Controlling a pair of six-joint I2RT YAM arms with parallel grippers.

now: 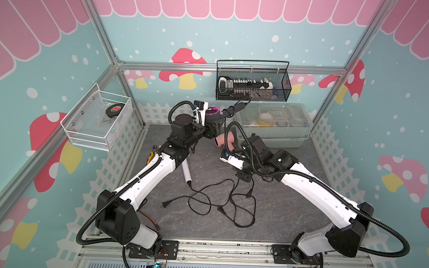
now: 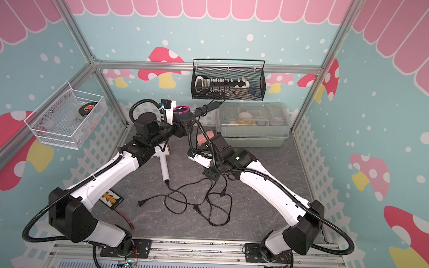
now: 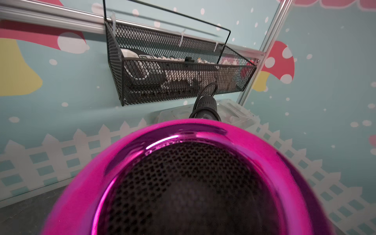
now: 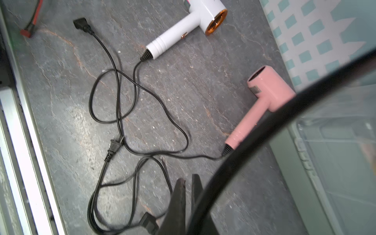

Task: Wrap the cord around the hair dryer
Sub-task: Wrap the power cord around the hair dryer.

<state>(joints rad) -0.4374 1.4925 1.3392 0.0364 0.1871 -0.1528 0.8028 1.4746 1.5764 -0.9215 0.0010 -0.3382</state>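
Left tool (image 1: 210,123) around raised hair dryer (image 1: 224,113)

No text could be read anywhere. The black disc (image 1: 113,109) in the white wire basket (image 1: 84,136) on the left wall bore a red-and-white emblem, too small to make out. The pink hair dryer (image 4: 264,85) carried a small blurred grey plate; the near-left black board (image 2: 111,198) had an illegible yellow label.

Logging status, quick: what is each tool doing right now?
Left tool: closed on the black-and-magenta hair dryer.
Right tool: closed on that hair dryer's cord.
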